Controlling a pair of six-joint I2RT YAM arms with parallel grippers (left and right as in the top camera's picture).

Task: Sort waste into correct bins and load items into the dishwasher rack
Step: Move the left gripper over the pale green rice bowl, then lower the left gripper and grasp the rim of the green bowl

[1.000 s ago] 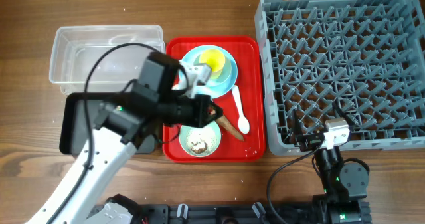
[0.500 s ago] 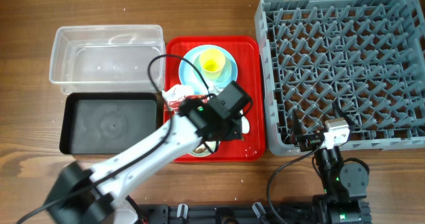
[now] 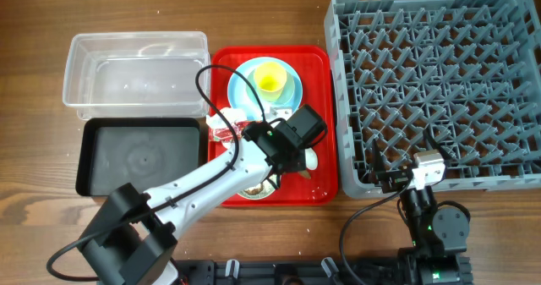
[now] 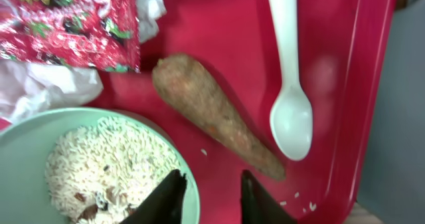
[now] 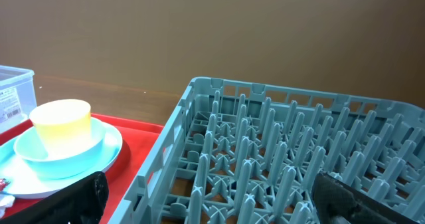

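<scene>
My left gripper point(image 3: 290, 155) point(image 4: 209, 187) is open and empty, low over the red tray point(image 4: 199, 44). One finger point(image 4: 167, 199) is over the rim of the pale green bowl point(image 4: 40, 127) point(image 3: 260, 189), which holds rice crumbs point(image 4: 99, 164); the other finger point(image 4: 257, 201) is over bare tray. Ahead lie the brown sausage piece point(image 4: 216, 114), the white spoon point(image 4: 290, 84) point(image 3: 310, 158), the red-and-white wrapper point(image 4: 73, 24) point(image 3: 226, 123) and white tissue point(image 4: 36, 91). The yellow cup point(image 3: 270, 78) point(image 5: 61, 123) stands in the small blue bowl point(image 5: 60, 152) on the blue plate point(image 3: 292, 95). My right gripper point(image 3: 407, 177) point(image 5: 212, 204) is open and empty at the grey rack's point(image 3: 439, 73) point(image 5: 299, 151) front edge.
The clear tub point(image 3: 135, 72) and the black tub point(image 3: 139, 156) stand left of the red tray point(image 3: 325, 124). The rack fills the right side. A few rice grains point(image 4: 302, 201) lie on the tray by its right rim.
My left arm has turned its gripper and lowered beside the green bowl. The right arm has not moved.
</scene>
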